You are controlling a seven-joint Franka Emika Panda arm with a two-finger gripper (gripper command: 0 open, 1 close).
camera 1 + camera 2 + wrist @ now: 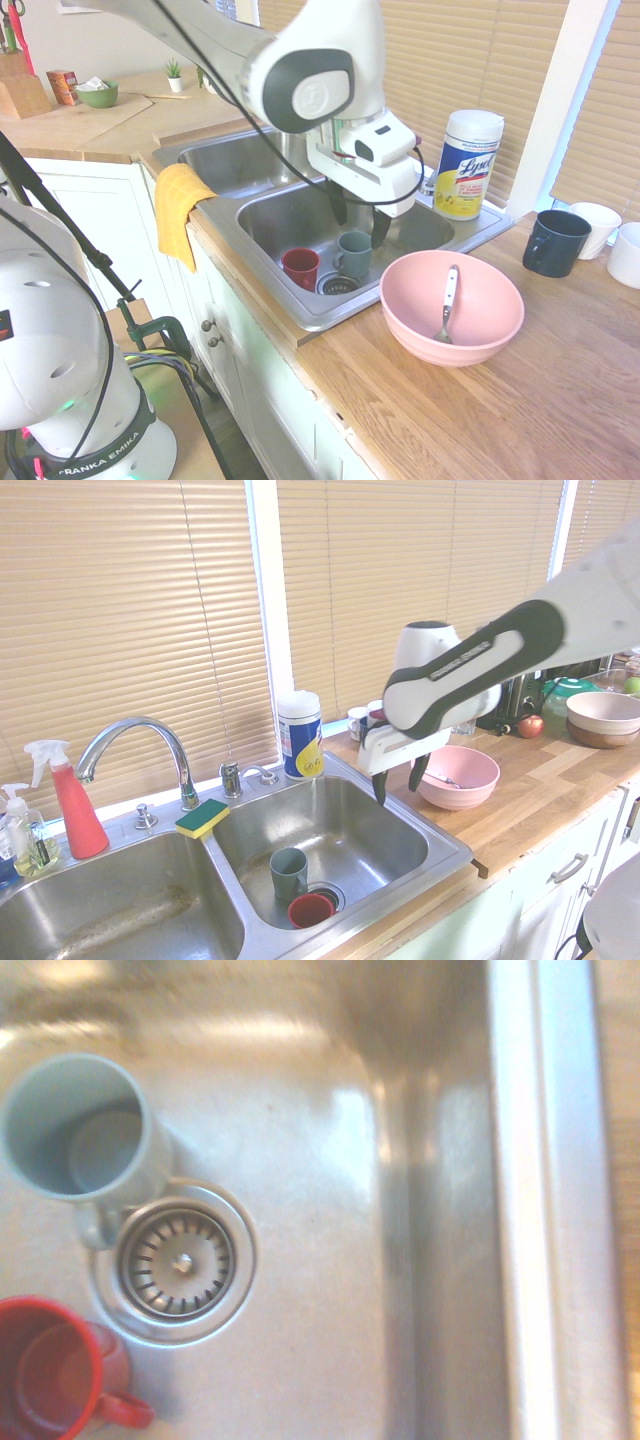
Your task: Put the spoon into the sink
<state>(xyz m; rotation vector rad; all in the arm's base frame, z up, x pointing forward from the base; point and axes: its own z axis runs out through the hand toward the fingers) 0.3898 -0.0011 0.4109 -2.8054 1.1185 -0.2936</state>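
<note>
The spoon (pixel 446 301) with a white handle lies inside the pink bowl (pixel 480 340) on the wooden counter, bowl end down; its handle (pixel 447 778) also shows there from the other side. My gripper (pixel 359 223) (pixel 398 781) hangs open and empty above the right basin of the steel sink (pixel 290 215) (pixel 340 835), close to the basin's wall on the bowl's side. The wrist view looks straight down at the basin floor (pixel 330 1290) with its drain strainer (pixel 178 1260).
A grey-green mug (pixel 352 254) (pixel 75 1125) and a red mug (pixel 300 268) (pixel 55 1380) stand by the drain. A wipes canister (pixel 468 164), dark mug (pixel 555 243), yellow cloth (pixel 178 210), faucet (pixel 140 745) and sponge (pixel 202 818) surround the sink.
</note>
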